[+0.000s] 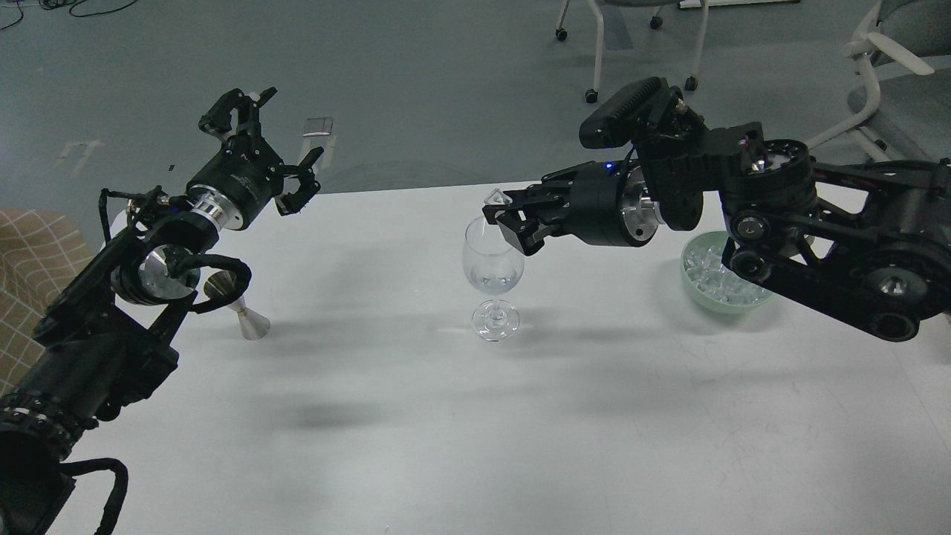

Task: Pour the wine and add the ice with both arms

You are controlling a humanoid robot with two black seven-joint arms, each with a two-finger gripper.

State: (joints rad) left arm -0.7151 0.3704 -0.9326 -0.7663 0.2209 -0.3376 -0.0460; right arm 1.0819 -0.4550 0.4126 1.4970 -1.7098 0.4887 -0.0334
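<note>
Head view: ice cube (494, 198) seemingly between right jaws.

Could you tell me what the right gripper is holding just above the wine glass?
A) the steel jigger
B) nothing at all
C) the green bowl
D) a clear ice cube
D: the right gripper pinches a small clear ice cube just over the rim of the wine glass, while the jigger stands on the table by the left arm.

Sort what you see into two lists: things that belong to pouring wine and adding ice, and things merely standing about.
Belong: the stemmed wine glass; ice in the green bowl; ice cube in the right gripper; jigger; left gripper.

Standing about: wheeled chairs; checked cloth.
</note>
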